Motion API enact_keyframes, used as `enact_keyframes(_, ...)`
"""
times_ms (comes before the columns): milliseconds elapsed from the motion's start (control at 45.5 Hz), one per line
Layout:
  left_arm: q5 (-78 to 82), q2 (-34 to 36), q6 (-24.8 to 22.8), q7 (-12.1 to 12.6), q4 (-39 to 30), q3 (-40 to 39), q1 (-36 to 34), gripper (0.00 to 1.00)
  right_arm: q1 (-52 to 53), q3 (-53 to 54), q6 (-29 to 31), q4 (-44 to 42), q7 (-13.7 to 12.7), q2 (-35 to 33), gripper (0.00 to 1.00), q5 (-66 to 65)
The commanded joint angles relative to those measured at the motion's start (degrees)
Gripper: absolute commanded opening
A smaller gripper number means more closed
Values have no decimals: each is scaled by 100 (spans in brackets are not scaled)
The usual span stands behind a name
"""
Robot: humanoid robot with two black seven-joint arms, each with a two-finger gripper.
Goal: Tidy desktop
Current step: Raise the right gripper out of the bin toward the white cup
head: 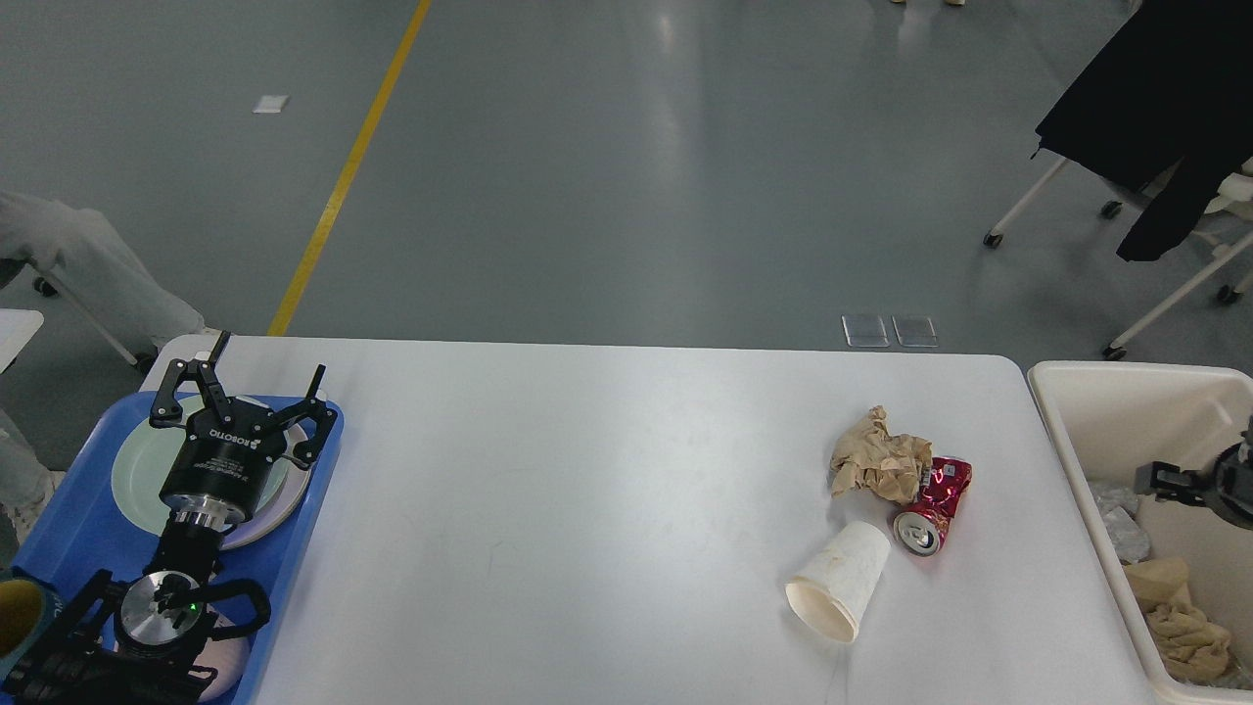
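The white desktop (587, 509) holds a crumpled brown paper ball (878, 458), a crushed red can (933, 506) and a white paper cup (838, 593) on its side, all close together at the right. My left gripper (259, 377) is open and empty above the plates on the blue tray (83, 529) at the left. My right gripper (1196, 481) shows only as a small dark part at the right edge, over the cream bin (1106, 392). Its fingers cannot be told apart.
The blue tray carries pale plates (132, 470) and a cup with a yellow inside (18, 612) at its near corner. The bin holds crumpled brown paper (1175, 612) and grey scraps (1121, 524). Chairs on wheels with a black coat (1155, 98) stand beyond the bin.
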Motion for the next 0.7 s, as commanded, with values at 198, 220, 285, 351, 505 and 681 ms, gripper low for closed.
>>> enact_keyframes(198, 0, -6, 0, 0, -1, 0, 0, 96, 3467, -694, 2111, 2847, -607, 311, 100, -48)
enact_keyframes(220, 0, -6, 0, 0, -1, 0, 0, 96, 3678, -711, 2199, 3041, -607, 381, 100, -48)
enact_keyframes(285, 0, 2, 0, 0, -1, 0, 0, 96, 4758, -843, 2507, 4007, -607, 793, 100, -22)
enact_keyframes(351, 0, 2, 0, 0, 8, 0, 0, 96, 5462, -861, 2613, 4562, -607, 987, 100, -4)
enact_keyframes(505, 0, 2, 0, 0, 8, 0, 0, 96, 6667, -870, 2622, 5547, -598, 1189, 100, 513)
enact_keyframes(681, 0, 2, 0, 0, 8, 0, 0, 96, 7230, -922, 2526, 6013, -563, 1708, 100, 1314)
